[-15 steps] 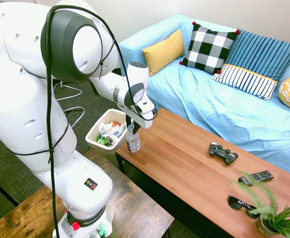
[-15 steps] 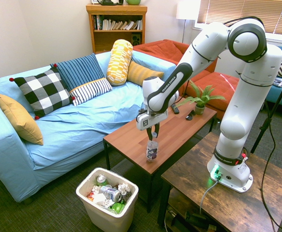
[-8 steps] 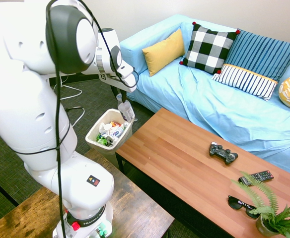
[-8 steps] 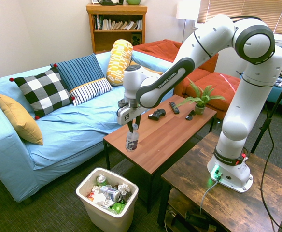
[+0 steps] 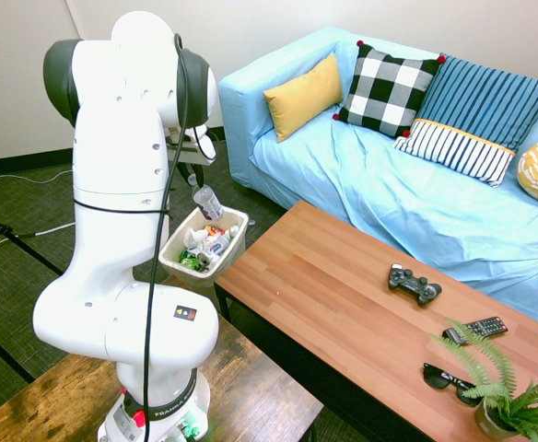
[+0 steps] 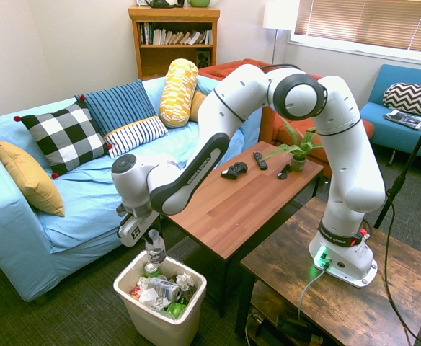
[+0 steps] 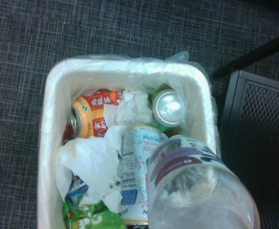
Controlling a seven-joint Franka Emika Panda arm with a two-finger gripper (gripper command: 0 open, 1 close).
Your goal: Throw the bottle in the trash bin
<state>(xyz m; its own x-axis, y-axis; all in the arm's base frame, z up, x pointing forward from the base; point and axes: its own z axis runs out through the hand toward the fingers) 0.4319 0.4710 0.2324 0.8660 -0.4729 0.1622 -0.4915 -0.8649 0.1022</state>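
The bottle (image 6: 155,251) is clear plastic with a pale label, and it hangs tilted just above the open top of the trash bin (image 6: 192,297). My gripper (image 6: 151,234) is shut on the bottle's neck, and the cap is hidden between the fingers. From the other side, the bottle (image 5: 207,201) hangs from the gripper (image 5: 196,181) over the white trash bin (image 5: 170,263), which stands on the floor by the table's end. Close up, the bottle (image 7: 197,191) shows over the trash bin (image 7: 48,119).
The bin holds cans (image 7: 168,109) and crumpled paper (image 7: 94,162). A wooden coffee table (image 6: 218,209) stands beside it with a game controller (image 5: 414,283), a remote (image 5: 474,328), sunglasses (image 5: 447,380) and a potted fern (image 5: 518,396). A blue sofa (image 5: 389,198) with cushions is behind.
The arm has swung away from the coffee table's end, carrying the bottle off the tabletop and across to a spot just above the bin. The grip has stayed shut.
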